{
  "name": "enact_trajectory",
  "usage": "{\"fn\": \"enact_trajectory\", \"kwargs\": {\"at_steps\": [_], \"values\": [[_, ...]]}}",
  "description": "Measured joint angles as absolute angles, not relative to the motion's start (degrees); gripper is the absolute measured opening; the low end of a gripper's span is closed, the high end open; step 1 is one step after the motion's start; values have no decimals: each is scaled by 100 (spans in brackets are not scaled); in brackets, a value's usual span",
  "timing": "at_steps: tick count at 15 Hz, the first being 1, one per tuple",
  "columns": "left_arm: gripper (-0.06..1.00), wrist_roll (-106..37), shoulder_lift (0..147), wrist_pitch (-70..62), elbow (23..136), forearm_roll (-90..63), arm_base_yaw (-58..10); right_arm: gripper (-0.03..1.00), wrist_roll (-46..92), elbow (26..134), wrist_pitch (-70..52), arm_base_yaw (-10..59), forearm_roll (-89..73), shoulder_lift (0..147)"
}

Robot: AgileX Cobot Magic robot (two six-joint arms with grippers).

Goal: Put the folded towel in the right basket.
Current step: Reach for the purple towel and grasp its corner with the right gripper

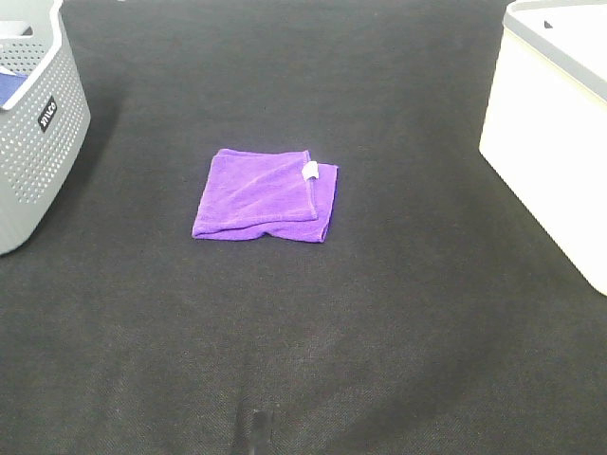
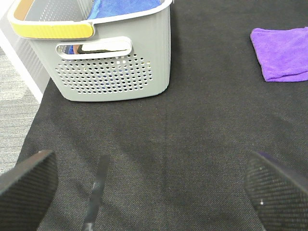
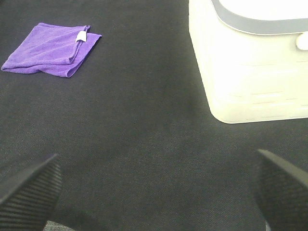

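**PRE-GRASP: towel on mat, both grippers empty**

Towel [image 1: 266, 194]: purple, folded approx square, lies flat near centre of black mat [image 1: 379, 332]. Small white tag [image 1: 310, 171] at its far right corner. Upper layer sits a bit skewed over the lower one, so edges don't line up. Well apart from both baskets.

Right basket [image 1: 555, 142]: white, solid walls, grey rim, at right edge of overhead view. Inside not visible from any cam. Left basket [image 1: 38, 142]: grey, perforated, far left, w/ blue cloth [image 2: 122, 7] inside. Not the target.

Right gripper [image 3: 156, 161]: jaws spread wide, nothing btw them, over bare mat. Towel is ahead and off to one side; right basket is close by on the other. Left gripper [image 2: 151, 163]: also wide and empty, near left basket. Neither arm shows in overhead view.

Step, my read: very start. Approach not yet made, no progress on the transfer.

Next move, my read: right arm is the natural pick, being nearest the target basket.
- Reach toward centre and come down over towel w/ jaws wide.
- Pinch thru all layers, at a folded edge rather than a loose corner, so the fold holds on lift.
- Lift high enough to clear the basket rim before carrying across.

Risk: catching only the top layer, so the towel opens out.
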State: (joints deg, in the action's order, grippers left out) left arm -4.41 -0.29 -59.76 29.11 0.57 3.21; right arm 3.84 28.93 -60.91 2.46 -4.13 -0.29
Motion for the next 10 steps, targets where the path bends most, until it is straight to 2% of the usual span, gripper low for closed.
{"fn": "enact_trajectory", "kwargs": {"at_steps": [10], "values": [[99,-441,-29,-5976,2911,57,321,98,384,2893,-6091,246,-413,-29]]}}
